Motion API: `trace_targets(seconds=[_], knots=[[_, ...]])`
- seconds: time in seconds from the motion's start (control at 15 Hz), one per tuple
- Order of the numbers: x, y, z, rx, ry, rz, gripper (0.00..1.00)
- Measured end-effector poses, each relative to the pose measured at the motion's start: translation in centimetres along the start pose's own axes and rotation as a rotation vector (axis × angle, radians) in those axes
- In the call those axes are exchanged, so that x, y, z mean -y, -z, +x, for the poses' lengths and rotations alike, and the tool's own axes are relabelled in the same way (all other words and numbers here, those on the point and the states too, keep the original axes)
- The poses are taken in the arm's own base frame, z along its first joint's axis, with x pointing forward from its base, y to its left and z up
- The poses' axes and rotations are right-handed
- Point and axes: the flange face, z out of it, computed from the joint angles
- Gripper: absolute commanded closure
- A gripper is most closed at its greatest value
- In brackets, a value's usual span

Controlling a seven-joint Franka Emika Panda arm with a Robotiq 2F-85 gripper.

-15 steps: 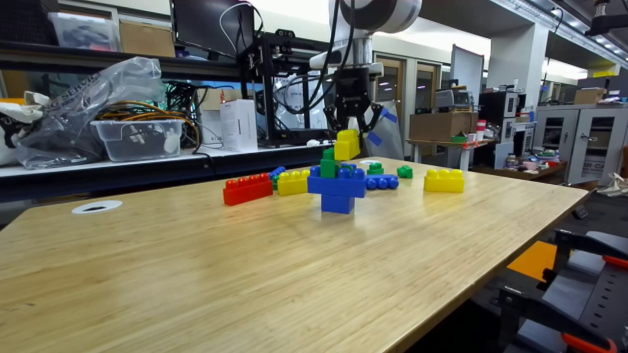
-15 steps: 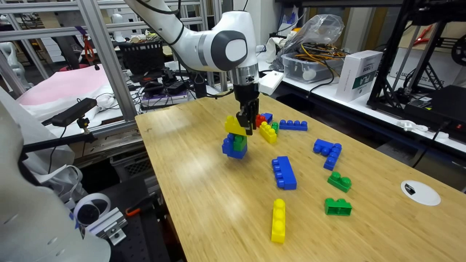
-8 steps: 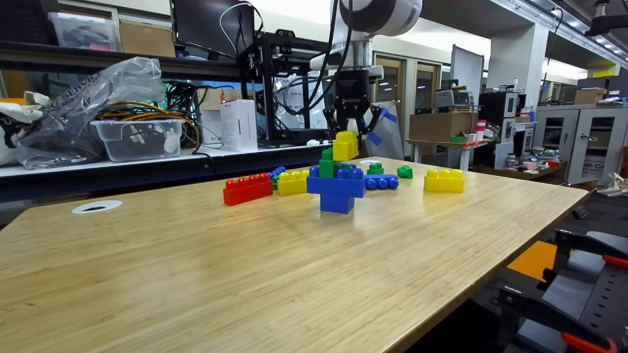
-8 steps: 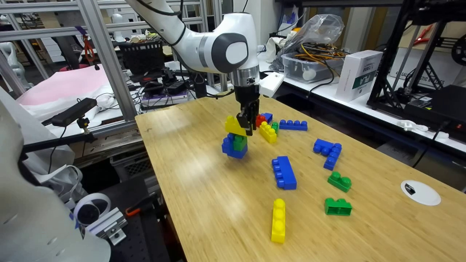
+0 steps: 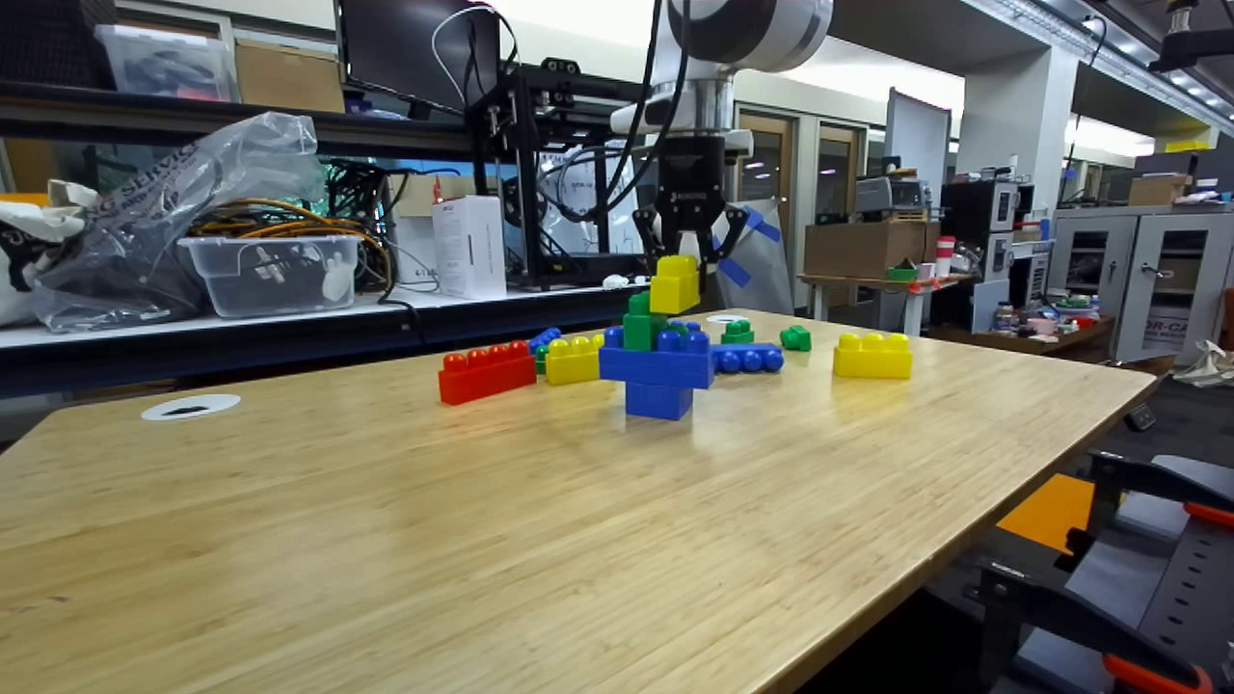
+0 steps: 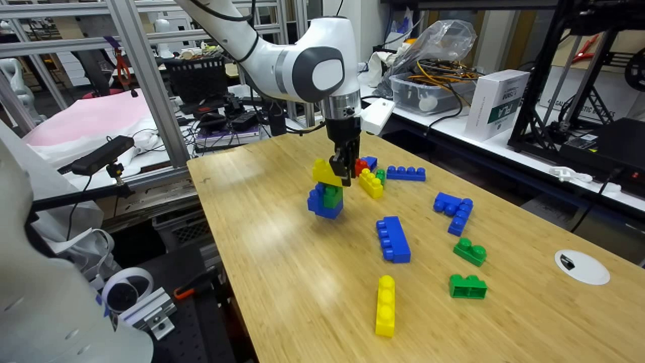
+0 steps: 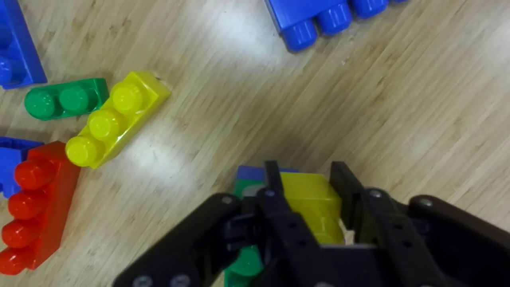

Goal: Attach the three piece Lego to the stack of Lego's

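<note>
The gripper (image 7: 306, 175) pinches the three-piece Lego (image 5: 675, 286) over the stack (image 5: 657, 368) (well inside the table edge (image 6: 224, 252), loose bricks (image 6: 398, 240) apart).

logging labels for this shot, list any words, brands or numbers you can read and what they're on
"SERVICE" on the plastic bag, letters before it unclear.
"OR-CA", cut off, inside the cabinet.
"PLA" or "FLA" on the white box.
Too small or blurred: remaining print, including the gripper lettering.
</note>
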Motion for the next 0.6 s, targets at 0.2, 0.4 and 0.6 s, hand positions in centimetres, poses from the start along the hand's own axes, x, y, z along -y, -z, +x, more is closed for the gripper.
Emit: trace_targets(seconds=[0.2, 0.4, 0.6], knots=[[-0.03, 0.11, 0.07, 0.001, 0.003, -0.005, 0.89], [0.15, -0.11, 0.28, -0.002, 0.006, 0.0, 0.89], [0.52, 0.18, 0.76, -0.003, 0.011, 0.001, 0.89]])
